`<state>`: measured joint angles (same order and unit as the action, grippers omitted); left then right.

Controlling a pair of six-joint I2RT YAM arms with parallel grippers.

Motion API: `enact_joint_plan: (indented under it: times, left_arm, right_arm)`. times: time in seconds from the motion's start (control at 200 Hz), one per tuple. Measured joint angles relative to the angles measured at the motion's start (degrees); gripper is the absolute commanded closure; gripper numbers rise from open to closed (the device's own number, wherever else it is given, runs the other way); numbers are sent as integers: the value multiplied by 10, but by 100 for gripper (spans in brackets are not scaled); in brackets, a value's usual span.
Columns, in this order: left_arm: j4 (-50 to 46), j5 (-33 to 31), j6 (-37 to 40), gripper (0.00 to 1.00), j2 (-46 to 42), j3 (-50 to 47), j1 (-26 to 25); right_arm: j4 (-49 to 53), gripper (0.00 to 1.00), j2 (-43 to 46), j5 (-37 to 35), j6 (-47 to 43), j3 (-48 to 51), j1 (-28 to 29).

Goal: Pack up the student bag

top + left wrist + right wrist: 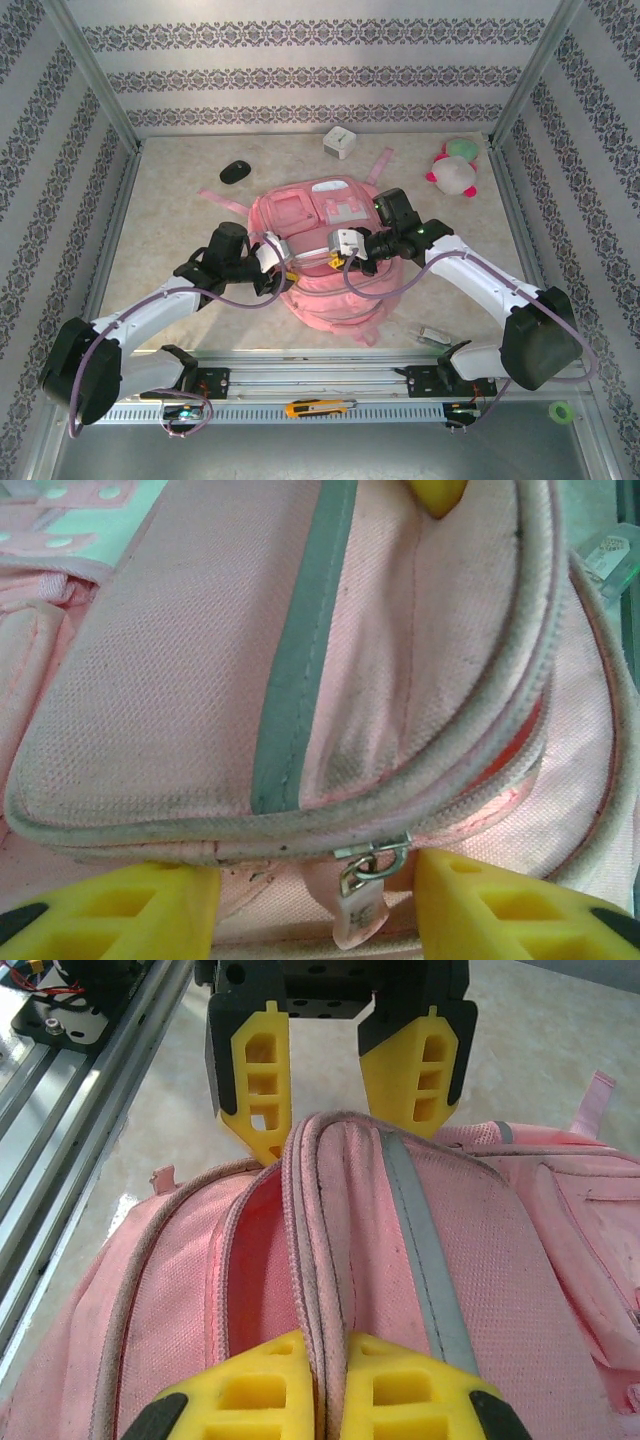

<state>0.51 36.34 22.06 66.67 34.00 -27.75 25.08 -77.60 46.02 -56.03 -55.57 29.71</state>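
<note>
Beige marbled tabletop (170,230), walled in by striped patterned paper, is seen beneath the student bag (320,295), which is laid flat between the two grippers. The right gripper (325,1392) is pressed together on the bag's pale piped rim (303,1210), with the trim pinched between its yellow fingers. Directly ahead of it, along the same rim, the left gripper (340,1110) is held with its fingers spread, one on each side of the piping. From the left wrist, a metal zipper pull (362,905) is seen hanging in the gap between those fingers; no clamping on it can be made out. A grey stripe (300,660) is run along the pocket beyond the pull. Well beyond both grippers, a plush toy (455,168), a white cube (340,142) and a black oval object (235,172) are laid on the table, apart from the bag.
</note>
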Motion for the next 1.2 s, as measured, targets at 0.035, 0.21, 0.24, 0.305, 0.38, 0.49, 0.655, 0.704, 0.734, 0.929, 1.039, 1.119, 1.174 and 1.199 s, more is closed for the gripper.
enact_joint_plan:
  times: [0.035, 0.21, 0.24, 0.305, 0.38, 0.49, 0.655, 0.704, 0.734, 0.929, 1.039, 1.119, 1.174, 1.199]
  left_arm:
    - [5, 0, -5, 63, -3, -4, 0]
    - [12, -11, -13, 83, -5, -8, 0]
    - [10, -15, -13, 85, -5, -8, -1]
    - [5, -30, -13, 89, -5, -7, -1]
    - [-7, -52, -14, 93, -3, 2, -5]
    - [-24, -92, -16, 94, 2, 18, -12]
    - [-20, -151, -27, 90, 11, 33, -11]
    - [-17, -165, -29, 89, 14, 38, -11]
    - [-16, -173, -29, 88, 16, 41, -11]
    - [-14, -199, -23, 58, 21, 49, -4]
    - [-16, -185, -9, 42, 7, 49, 11]
    - [-16, -150, 14, 35, -27, 49, 12]
    - [-14, -127, 30, 31, -51, 48, 8]
    - [-12, -118, 39, 31, -61, 47, 6]
  right_arm:
    - [0, 100, 0, 0, 1, 0, 0]
    - [0, 100, 0, 2, 3, -1, 0]
    - [-1, 100, 0, 2, 3, -1, 0]
    - [-2, 100, 0, 1, 3, -1, 0]
    - [-3, 100, 0, 1, 3, -1, 0]
    - [-8, 100, 3, 1, 4, -1, -5]
    - [-18, 100, 12, 5, 10, -1, -15]
    - [-21, 100, 13, 5, 14, -1, -18]
    - [-24, 100, 14, 5, 17, -1, -19]
    - [-39, 100, 14, 9, 43, -1, -26]
    - [-46, 100, 14, 16, 60, -1, -26]
    - [-51, 100, 12, 19, 69, -1, -26]
    - [-53, 100, 9, 22, 74, -1, -26]
    - [-53, 100, 6, 24, 77, -1, -26]
